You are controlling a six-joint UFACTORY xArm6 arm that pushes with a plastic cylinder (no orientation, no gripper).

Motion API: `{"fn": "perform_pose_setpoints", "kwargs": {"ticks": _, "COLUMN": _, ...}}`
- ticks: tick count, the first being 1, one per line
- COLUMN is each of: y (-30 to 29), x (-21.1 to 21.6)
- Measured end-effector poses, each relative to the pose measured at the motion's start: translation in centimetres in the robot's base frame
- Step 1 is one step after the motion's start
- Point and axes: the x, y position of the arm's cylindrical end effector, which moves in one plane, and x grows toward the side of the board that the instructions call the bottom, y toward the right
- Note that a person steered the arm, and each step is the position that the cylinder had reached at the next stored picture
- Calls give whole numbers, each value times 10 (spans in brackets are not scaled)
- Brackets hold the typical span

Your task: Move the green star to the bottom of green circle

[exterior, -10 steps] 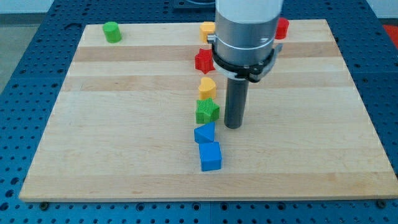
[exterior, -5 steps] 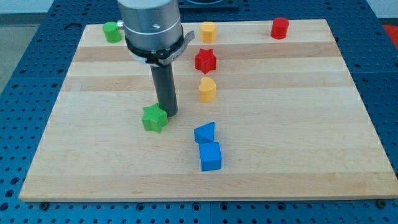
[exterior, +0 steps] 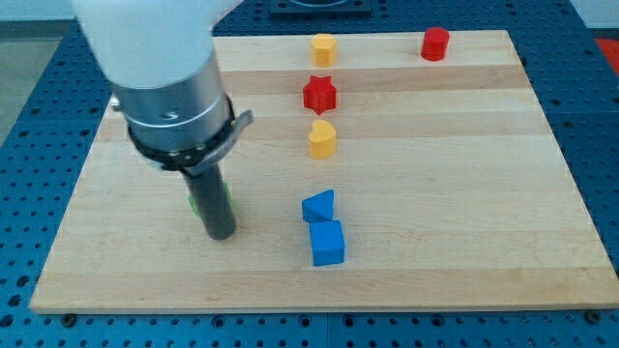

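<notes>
The green star (exterior: 225,200) is mostly hidden behind my rod; only green slivers show at the rod's sides, left of the board's middle. My tip (exterior: 221,233) rests on the board just below the star, on the side toward the view's bottom, seemingly touching it. The green circle is hidden behind the arm's wide grey body at the view's top left.
A red star (exterior: 319,94) and a yellow block (exterior: 322,139) sit above centre. Another yellow block (exterior: 323,47) and a red cylinder (exterior: 435,43) sit near the top edge. A blue triangular block (exterior: 318,206) and a blue cube (exterior: 327,243) lie right of my tip.
My rod has swept from the view's right to the left, pushing the green star leftward away from the blue and yellow blocks. The arm now covers the green circle.
</notes>
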Motion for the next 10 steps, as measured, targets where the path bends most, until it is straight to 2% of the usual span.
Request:
{"fn": "perform_pose_setpoints", "kwargs": {"ticks": 1, "y": -28, "x": -1}}
{"fn": "perform_pose_setpoints", "kwargs": {"ticks": 2, "y": -29, "x": -7}}
{"fn": "perform_pose_setpoints", "kwargs": {"ticks": 6, "y": -5, "x": -38}}
{"fn": "perform_pose_setpoints", "kwargs": {"ticks": 8, "y": 16, "x": -80}}
{"fn": "perform_pose_setpoints", "kwargs": {"ticks": 10, "y": 26, "x": -148}}
